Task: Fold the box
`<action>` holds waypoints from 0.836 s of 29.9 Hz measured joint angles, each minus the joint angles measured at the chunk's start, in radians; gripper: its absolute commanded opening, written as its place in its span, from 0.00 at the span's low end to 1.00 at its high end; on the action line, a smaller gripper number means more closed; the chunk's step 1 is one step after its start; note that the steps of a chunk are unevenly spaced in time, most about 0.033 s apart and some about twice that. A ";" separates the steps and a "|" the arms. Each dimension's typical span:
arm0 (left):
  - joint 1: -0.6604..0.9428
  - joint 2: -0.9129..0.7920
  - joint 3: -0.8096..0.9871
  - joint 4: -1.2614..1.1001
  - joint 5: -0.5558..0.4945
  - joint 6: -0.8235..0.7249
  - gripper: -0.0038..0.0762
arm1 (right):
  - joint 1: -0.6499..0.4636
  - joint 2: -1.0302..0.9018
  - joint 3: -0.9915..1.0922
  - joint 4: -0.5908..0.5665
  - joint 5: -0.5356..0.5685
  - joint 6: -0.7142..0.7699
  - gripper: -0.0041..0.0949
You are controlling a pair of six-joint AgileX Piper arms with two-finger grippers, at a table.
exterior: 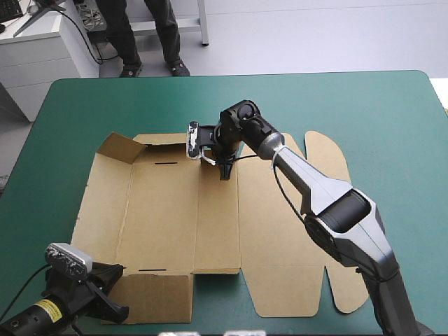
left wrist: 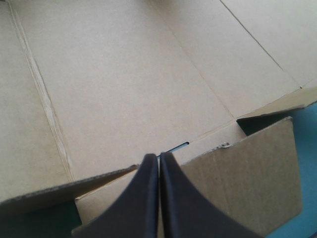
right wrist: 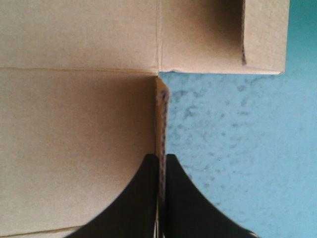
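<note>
Premises: robotics laboratory. Evidence: 2 robot arms, the left arm (exterior: 42,311) and the right arm (exterior: 336,210), at 1 table (exterior: 392,105) with a teal-green cover. A brown box (exterior: 161,210) lies on it. Beyond it, a white cabinet (exterior: 42,56) stands on a pale floor (exterior: 315,35).

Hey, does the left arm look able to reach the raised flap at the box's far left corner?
Probably. The left gripper is shut on nothing above the box; only flat box lies between it and the far flap.
</note>
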State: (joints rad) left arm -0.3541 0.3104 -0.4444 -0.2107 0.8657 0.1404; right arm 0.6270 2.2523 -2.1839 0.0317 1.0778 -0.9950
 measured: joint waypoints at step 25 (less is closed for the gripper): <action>0.000 0.000 0.000 0.000 0.000 -0.001 0.04 | -0.258 -0.220 0.000 -0.032 0.096 0.305 0.29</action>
State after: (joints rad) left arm -0.3541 0.3104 -0.4444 -0.2107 0.8657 0.1396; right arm 0.3689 2.0325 -2.1839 0.0000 1.1735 -0.6899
